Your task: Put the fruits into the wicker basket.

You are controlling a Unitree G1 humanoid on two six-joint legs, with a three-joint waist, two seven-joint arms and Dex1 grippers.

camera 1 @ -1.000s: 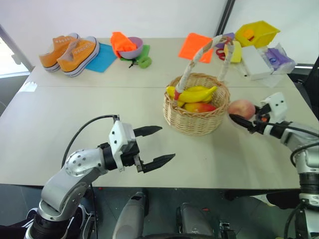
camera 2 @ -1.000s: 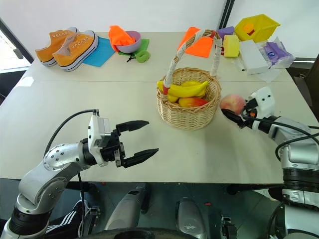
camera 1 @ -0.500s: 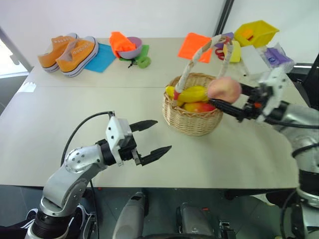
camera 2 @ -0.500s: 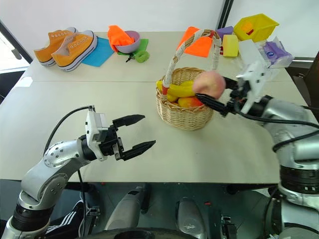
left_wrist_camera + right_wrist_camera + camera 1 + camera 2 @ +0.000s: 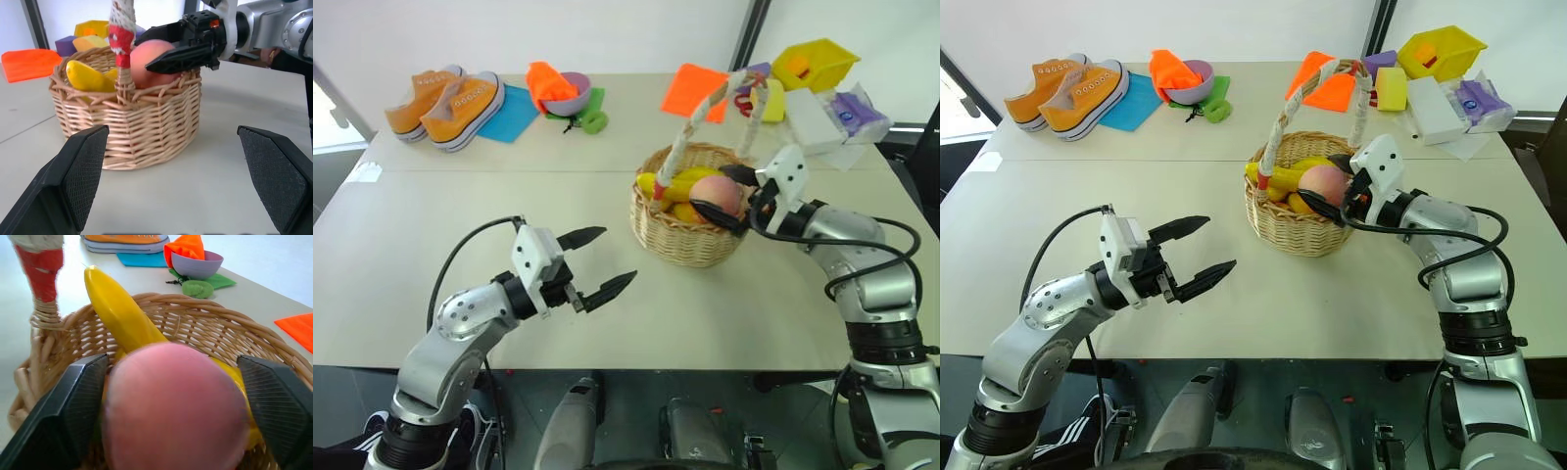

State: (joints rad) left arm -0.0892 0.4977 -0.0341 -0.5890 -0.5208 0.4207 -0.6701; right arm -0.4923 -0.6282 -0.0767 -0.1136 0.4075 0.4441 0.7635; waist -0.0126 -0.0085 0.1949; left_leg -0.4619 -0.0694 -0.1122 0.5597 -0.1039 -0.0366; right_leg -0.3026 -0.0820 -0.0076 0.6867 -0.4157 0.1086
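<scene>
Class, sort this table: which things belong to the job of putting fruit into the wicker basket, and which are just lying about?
Belongs to the job: peach, banana, wicker basket, right gripper.

Lying about: orange shoes, purple bowl, yellow bin, orange cloth.

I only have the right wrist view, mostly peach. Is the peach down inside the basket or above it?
Observer: Inside: the peach sits high in the wicker basket beside the banana, mostly above the rim.
Operator: Handle near my right gripper?
Observer: The right gripper enters beneath the handle arch from the basket's right side, near one handle foot.
Operator: And the left gripper?
Observer: The left gripper hovers over the table left of the basket, jaws open, empty.
</scene>
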